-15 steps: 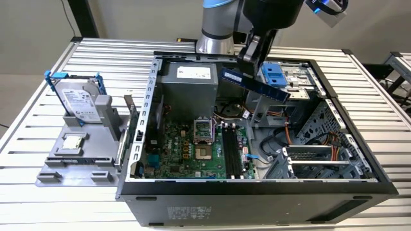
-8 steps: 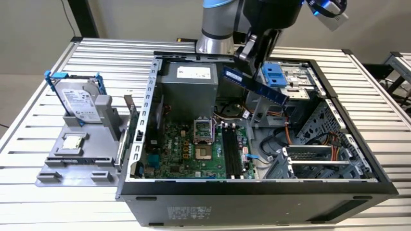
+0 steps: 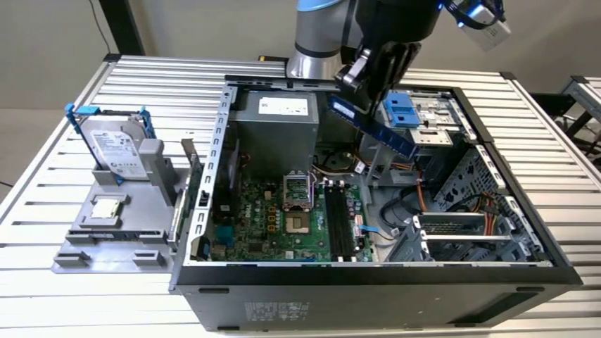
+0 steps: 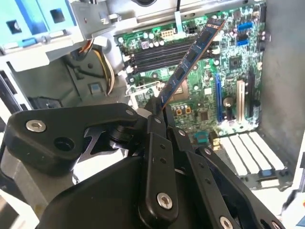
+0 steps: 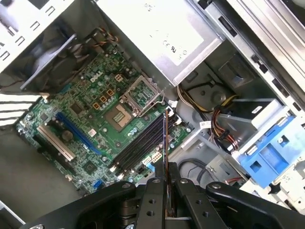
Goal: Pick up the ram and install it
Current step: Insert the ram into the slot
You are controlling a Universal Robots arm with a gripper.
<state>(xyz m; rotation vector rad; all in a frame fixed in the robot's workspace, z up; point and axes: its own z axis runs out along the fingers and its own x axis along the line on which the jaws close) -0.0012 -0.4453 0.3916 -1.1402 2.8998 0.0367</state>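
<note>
exterior view: pincer clamped on the ram, tilted above the open case. second wrist view: gripped near its middle, could pivot imo. first wrist view: edge sits askew to the black slots, so it might jam.

The arm is a silver-grey cylinder topped by a blue ring, with a black housing and a looped blue cable beside it. The gripper is matte black, built of flat, rounded link bars pinned with silver screws.
</note>
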